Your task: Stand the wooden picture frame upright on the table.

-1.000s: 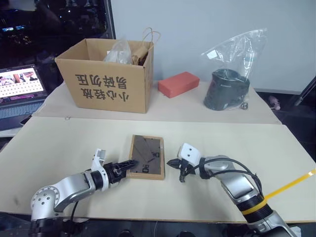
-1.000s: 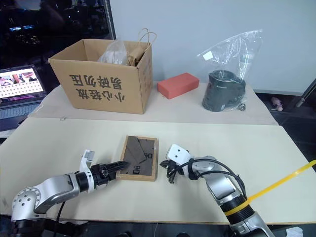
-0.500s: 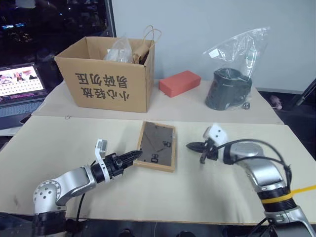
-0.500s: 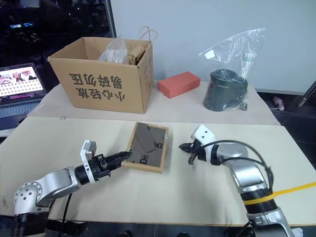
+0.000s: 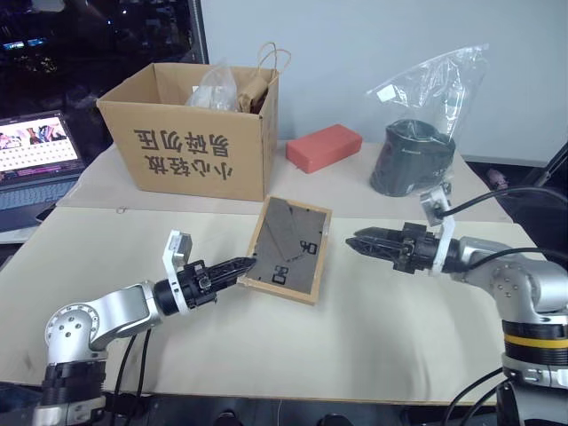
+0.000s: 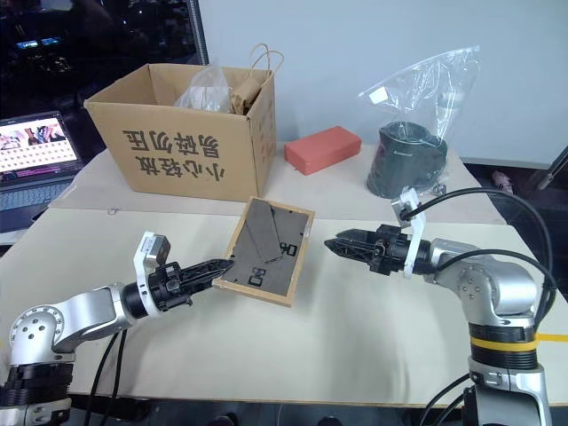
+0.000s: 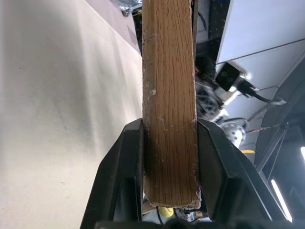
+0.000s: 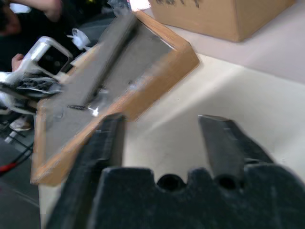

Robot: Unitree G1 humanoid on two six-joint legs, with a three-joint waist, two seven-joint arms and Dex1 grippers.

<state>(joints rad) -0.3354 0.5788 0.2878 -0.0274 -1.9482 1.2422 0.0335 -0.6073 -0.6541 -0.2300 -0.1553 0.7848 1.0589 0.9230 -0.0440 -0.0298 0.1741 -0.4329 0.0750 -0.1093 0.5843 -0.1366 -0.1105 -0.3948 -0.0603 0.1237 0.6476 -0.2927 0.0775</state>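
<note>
Frame tilted up off table since a second ago, right jaws now spread
Left gripper [image 5: 249,262] clamps the wooden picture frame [image 5: 293,248] by its near-left edge, back panel facing up, far edge raised above the table [image 5: 373,346]; right gripper [image 5: 357,241], empty, hovers just right of the frame, apart from it

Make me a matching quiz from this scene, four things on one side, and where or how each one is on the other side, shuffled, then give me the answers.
1. wooden picture frame
2. right gripper
3. red block
4. cardboard box

A. open, holding nothing
B. on the far table, between box and plastic bag
C. tilted, edge clamped by the left gripper
D. open-topped, printed lettering upside down

Pairs: 1-C, 2-A, 3-B, 4-D
</note>
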